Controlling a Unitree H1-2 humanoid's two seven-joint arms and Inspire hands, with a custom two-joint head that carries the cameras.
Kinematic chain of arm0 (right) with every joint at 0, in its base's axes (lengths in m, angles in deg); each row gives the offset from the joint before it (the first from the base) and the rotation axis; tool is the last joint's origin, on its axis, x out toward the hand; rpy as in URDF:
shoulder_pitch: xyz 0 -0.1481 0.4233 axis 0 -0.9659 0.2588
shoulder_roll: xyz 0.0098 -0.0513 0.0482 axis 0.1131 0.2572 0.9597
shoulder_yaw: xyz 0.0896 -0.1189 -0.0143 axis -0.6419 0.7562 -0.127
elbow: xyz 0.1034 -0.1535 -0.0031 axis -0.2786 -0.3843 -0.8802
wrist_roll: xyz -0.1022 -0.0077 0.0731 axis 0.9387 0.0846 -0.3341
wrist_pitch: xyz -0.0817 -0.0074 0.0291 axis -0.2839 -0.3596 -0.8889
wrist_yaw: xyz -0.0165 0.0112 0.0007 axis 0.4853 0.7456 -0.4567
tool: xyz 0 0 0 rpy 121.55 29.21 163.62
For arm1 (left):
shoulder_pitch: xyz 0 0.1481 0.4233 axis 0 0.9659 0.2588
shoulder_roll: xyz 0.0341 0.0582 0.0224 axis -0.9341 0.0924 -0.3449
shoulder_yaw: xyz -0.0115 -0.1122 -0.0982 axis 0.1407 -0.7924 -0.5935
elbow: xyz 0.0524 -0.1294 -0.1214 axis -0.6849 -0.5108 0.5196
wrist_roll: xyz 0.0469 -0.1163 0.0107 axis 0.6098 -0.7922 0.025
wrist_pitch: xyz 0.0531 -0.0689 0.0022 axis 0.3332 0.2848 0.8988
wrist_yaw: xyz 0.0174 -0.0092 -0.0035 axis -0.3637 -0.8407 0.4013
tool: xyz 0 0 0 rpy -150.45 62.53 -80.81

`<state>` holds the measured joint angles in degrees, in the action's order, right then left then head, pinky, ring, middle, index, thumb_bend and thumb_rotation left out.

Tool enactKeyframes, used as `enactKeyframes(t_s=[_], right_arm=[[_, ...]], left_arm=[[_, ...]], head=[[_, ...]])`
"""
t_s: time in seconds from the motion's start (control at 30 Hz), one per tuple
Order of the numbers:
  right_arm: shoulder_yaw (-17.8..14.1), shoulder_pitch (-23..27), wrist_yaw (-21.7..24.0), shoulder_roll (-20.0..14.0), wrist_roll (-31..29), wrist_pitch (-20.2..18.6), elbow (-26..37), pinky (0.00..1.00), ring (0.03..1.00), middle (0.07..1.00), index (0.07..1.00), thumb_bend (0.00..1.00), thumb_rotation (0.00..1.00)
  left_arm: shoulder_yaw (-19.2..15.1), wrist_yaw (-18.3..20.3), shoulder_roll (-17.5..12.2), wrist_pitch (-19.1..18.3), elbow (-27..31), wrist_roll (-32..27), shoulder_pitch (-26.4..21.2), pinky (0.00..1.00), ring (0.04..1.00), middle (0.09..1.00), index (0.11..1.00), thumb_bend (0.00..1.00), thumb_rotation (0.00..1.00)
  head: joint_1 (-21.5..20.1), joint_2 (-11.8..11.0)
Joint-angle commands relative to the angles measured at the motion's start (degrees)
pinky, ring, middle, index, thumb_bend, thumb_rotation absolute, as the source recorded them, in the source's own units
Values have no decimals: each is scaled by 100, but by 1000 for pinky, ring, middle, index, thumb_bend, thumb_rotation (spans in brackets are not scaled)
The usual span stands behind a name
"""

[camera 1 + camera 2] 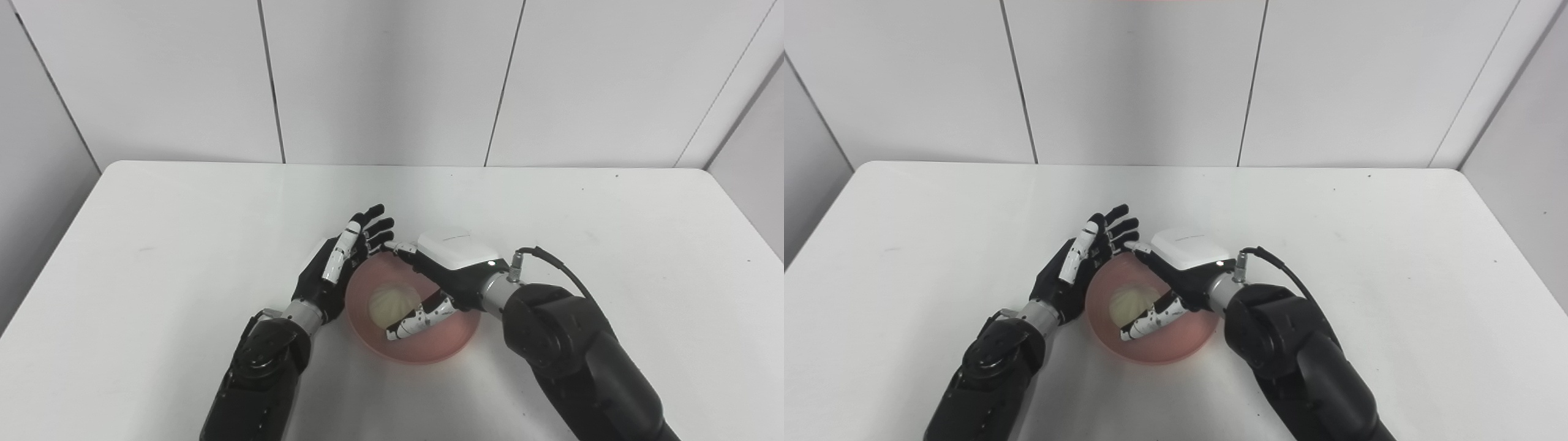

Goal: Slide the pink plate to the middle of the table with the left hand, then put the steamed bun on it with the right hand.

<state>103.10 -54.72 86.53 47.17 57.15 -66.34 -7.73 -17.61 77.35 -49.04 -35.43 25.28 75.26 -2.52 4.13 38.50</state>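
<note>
The pink plate (432,348) sits near the table's front, about midway across. The pale steamed bun (387,304) rests on the plate's left half. My right hand (450,266) hovers over the plate's right and far side. It is open, with a finger stretched along the far rim and the thumb (419,320) curled at the bun's near right edge. Whether the thumb touches the bun I cannot tell. My left hand (340,263) stands open against the plate's left rim, fingers extended and pointing away from me.
The white table (184,233) spreads to both sides and to the back. White wall panels (392,79) rise right behind its far edge. A black cable (554,263) loops off my right wrist.
</note>
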Motion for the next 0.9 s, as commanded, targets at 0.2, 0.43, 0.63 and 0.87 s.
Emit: enactKeyframes(t_s=[0.2,0.43,0.63,0.87], right_arm=[[-353,308,283,101,252,-62,411,599,792,911,951,796,616],[-850,155,-19,137,-93,28,429,575,792,897,951,786,638],[-1257,11,5,39,-488,-184,387,751,893,965,998,743,829],[-1787,-259,-265,56,-824,-260,281,855,955,1000,1000,752,947]], left_arm=[[0,-10,24,-408,-285,25,223,867,894,902,899,399,1000],[-25,-54,26,-394,-221,46,263,872,868,889,882,394,1000],[-21,-116,-70,-353,2,164,365,906,901,923,930,400,1000],[-114,-283,-124,-394,644,290,639,985,978,992,992,378,1000]], head=[[5,-16],[-59,-94],[-156,-151],[-348,-356]])
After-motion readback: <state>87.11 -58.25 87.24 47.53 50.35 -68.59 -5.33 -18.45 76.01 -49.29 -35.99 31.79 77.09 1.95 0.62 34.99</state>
